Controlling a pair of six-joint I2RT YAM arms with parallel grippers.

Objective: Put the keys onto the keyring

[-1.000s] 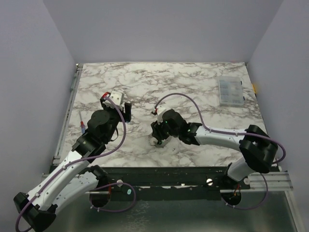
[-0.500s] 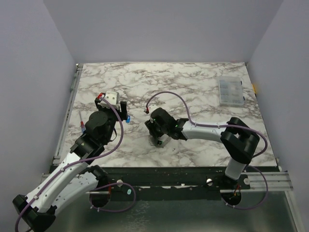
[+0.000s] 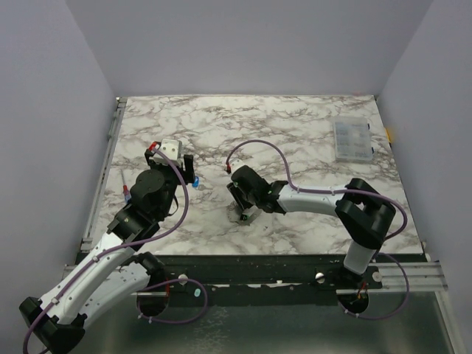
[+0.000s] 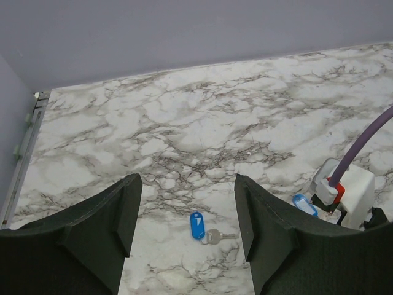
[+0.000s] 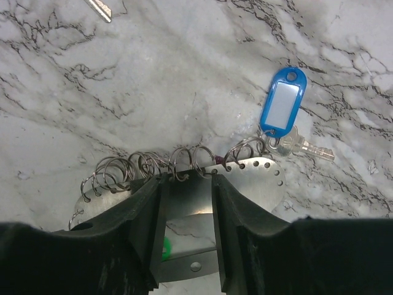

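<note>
The keyring lies flat on the bench, left of centre and towards the near edge. It is a pale silvery oval plate with small holes round its rim and a row of thin wire loops hooked along one edge. A blue-tagged key hangs from the end loop, its metal blade resting on the marble. A speck of green shows between the right fingers; what it is cannot be made out. Those fingers stand at a narrow gap over the plate's middle and cover part of it. Whether they clamp it cannot be told.

A second blue-tagged key lies loose just ahead of the left fingers, which are spread wide and hold nothing. A clear compartment box sits well apart at the far right. A bare key blade is cut off at the upper edge of the right wrist view.
</note>
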